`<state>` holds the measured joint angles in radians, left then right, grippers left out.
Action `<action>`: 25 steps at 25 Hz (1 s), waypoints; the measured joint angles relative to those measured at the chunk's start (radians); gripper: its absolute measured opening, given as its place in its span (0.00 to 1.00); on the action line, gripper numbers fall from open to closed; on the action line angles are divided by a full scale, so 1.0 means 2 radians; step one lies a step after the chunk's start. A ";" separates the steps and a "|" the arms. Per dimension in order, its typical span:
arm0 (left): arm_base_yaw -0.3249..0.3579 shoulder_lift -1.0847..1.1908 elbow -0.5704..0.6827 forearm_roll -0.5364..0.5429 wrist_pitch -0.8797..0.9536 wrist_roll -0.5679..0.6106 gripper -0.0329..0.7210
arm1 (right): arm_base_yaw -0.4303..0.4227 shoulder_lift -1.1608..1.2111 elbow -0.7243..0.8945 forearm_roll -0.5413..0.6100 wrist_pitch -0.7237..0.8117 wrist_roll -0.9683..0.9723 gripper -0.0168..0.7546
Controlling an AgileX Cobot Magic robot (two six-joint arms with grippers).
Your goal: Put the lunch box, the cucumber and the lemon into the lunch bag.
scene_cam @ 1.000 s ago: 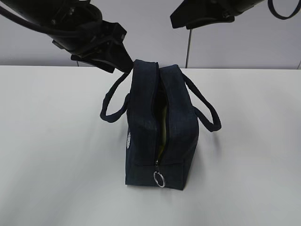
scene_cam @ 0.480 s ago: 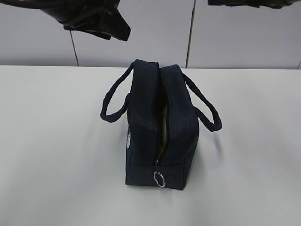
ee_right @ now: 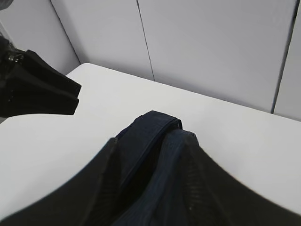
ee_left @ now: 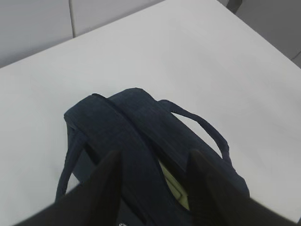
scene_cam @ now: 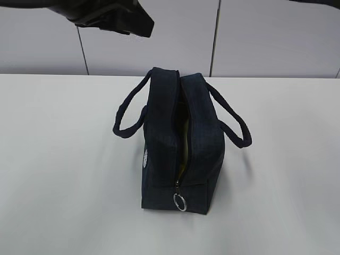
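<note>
The dark navy lunch bag (scene_cam: 180, 143) stands upright on the white table, its top zipper partly open and its ring pull (scene_cam: 180, 202) hanging at the near end. Through the slit shows a pale green strip, the lunch box lid (ee_left: 175, 189). The cucumber and the lemon are hidden. My left gripper (ee_left: 154, 154) hangs open high above the bag's left side, with nothing between its fingers; the exterior view shows it at the top left (scene_cam: 139, 22). My right gripper (ee_right: 151, 141) is also open and empty high up to the right of the bag.
The bag's two loop handles (scene_cam: 126, 114) droop out to either side. A pale panelled wall (scene_cam: 255, 37) runs behind the table's far edge. The white table (scene_cam: 58, 175) lies bare around the bag.
Both arms have risen away from the bag. The left gripper lifted from beside the bag's far left corner. The right gripper's fingers have left the top of the exterior view.
</note>
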<state>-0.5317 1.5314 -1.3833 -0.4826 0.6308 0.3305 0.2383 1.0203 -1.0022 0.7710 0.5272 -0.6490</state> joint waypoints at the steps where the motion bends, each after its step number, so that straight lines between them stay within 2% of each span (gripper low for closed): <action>1: -0.002 -0.012 0.018 0.000 -0.019 0.001 0.45 | 0.000 -0.010 0.008 0.001 0.000 0.000 0.44; 4: -0.005 -0.049 0.071 -0.001 -0.057 0.011 0.45 | 0.000 -0.039 0.025 0.001 0.000 0.000 0.44; 9: -0.005 -0.105 0.142 -0.004 -0.081 0.020 0.45 | 0.000 -0.089 0.054 0.001 0.008 0.000 0.37; 19: -0.005 -0.179 0.184 -0.006 -0.087 0.023 0.45 | 0.000 -0.148 0.094 0.005 0.092 0.001 0.35; 25: -0.007 -0.187 0.184 -0.035 -0.087 0.024 0.45 | 0.000 -0.148 0.094 0.044 0.097 0.002 0.34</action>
<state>-0.5448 1.1564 -1.0147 -0.5529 0.4559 0.3780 0.2383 0.7233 -0.8137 0.8589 0.7214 -0.6457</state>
